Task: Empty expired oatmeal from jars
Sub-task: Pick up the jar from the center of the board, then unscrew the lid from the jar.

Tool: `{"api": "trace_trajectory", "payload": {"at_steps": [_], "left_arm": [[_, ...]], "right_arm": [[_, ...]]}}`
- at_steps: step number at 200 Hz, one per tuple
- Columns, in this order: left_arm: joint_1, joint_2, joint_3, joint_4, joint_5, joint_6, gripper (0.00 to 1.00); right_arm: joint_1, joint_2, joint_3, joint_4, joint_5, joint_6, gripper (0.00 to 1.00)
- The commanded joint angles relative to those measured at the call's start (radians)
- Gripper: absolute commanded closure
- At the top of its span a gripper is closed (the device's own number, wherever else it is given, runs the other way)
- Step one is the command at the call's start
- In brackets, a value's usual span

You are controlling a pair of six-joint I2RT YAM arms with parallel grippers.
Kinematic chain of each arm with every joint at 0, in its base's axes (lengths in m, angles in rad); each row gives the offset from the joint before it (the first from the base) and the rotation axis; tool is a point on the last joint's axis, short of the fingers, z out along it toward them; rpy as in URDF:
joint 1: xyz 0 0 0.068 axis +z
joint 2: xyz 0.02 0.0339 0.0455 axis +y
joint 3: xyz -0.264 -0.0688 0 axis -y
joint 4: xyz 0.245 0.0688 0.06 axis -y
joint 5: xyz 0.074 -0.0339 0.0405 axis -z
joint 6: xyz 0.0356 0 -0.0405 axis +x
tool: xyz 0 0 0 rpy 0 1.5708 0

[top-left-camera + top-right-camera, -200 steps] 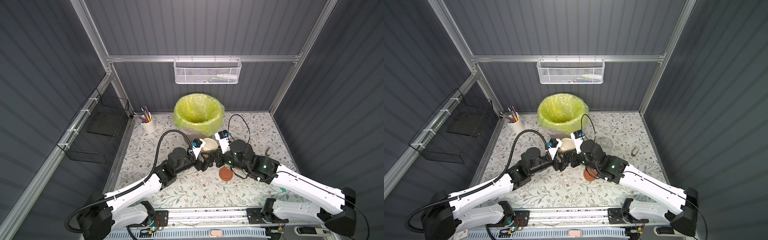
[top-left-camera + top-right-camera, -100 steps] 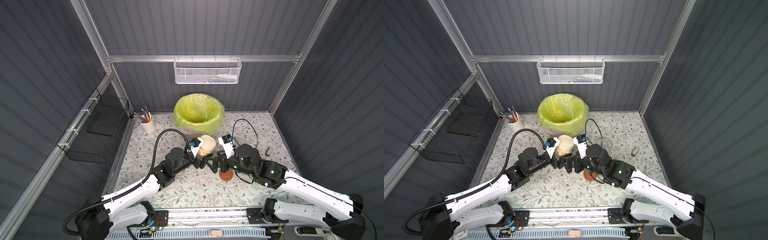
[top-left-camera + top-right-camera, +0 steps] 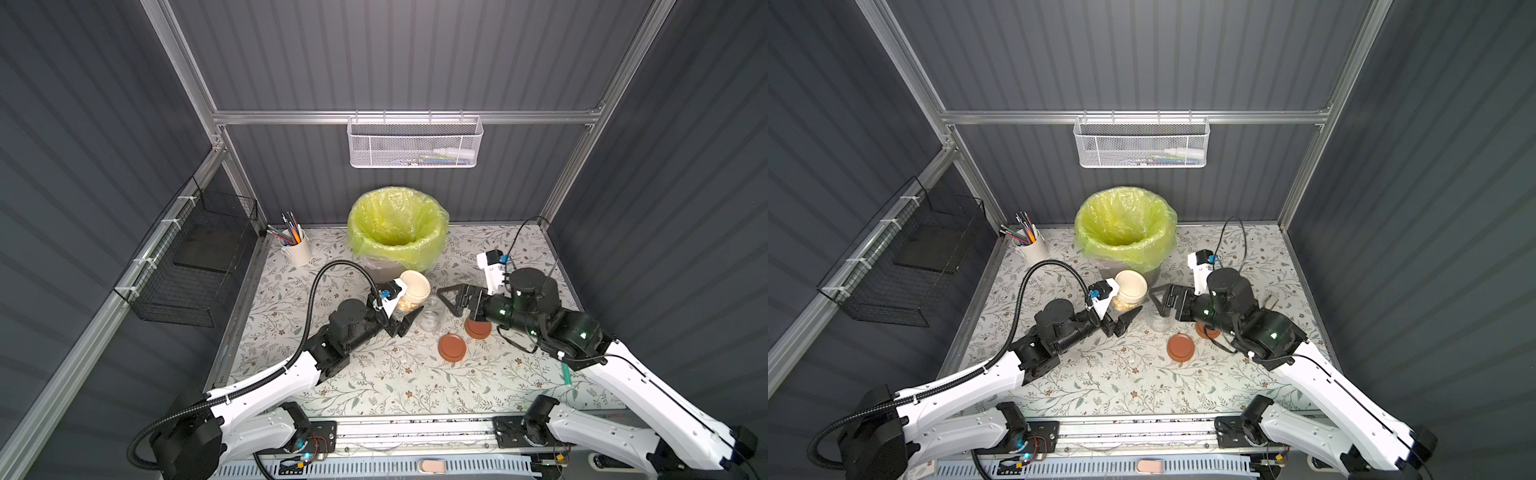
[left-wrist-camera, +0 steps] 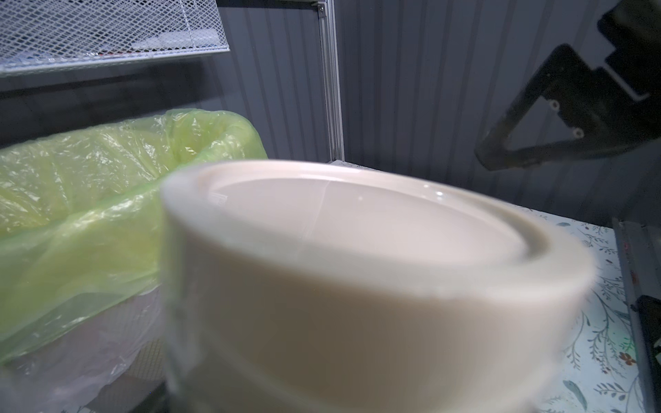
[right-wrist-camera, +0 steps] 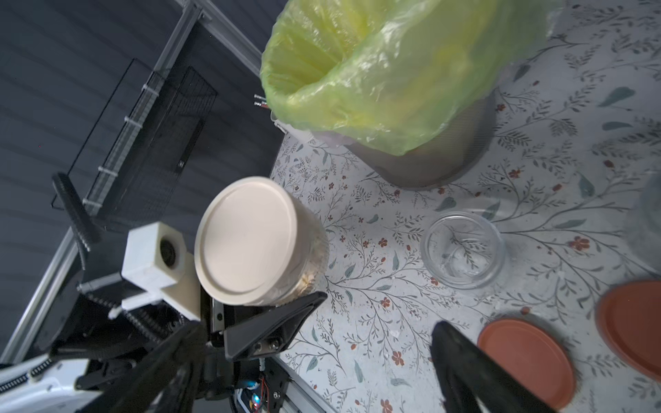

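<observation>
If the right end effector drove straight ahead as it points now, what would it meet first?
Probably the cream-lidded jar held by the left end effector; depth is unclear, so it may pass above the lid.

I've got the cream-lidded jar (image 3: pixel 413 286) held between the left fingers (image 5: pixel 275 325). It's roughly upright with the lid on, and the oatmeal (image 5: pixel 309 282) shows pale and flaky through the lower glass. Just beside it, an open jar (image 3: pixel 432 318) stands upright and empty on the worktop (image 3: pixel 374 374). Two terracotta lids (image 3: pixel 453 348) lie flat near it, close together.
</observation>
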Motion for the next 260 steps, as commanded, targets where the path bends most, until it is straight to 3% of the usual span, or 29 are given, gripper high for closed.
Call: {"api": "trace_trajectory", "payload": {"at_steps": [1, 14, 44, 120, 260], "left_arm": [[0.006, 0.024, 0.016, 0.101, -0.007, 0.076, 0.75], [0.005, 0.044, 0.031, 0.088, -0.001, 0.108, 0.75], [0.005, 0.065, 0.044, 0.085, 0.003, 0.171, 0.74], [0.005, 0.080, 0.048, 0.063, 0.024, 0.209, 0.74], [0.005, 0.103, 0.056, 0.078, 0.029, 0.226, 0.74]], "right_arm": [[-0.094, 0.064, 0.113, -0.240, -0.190, 0.157, 0.01], [-0.115, 0.130, 0.203, -0.337, -0.265, 0.145, 0.01], [-0.120, 0.314, 0.430, -0.543, -0.300, 0.089, 0.01], [-0.141, 0.578, 0.683, -0.667, -0.364, 0.072, 0.01], [-0.111, 0.736, 0.751, -0.708, -0.387, 0.046, 0.01]]}}
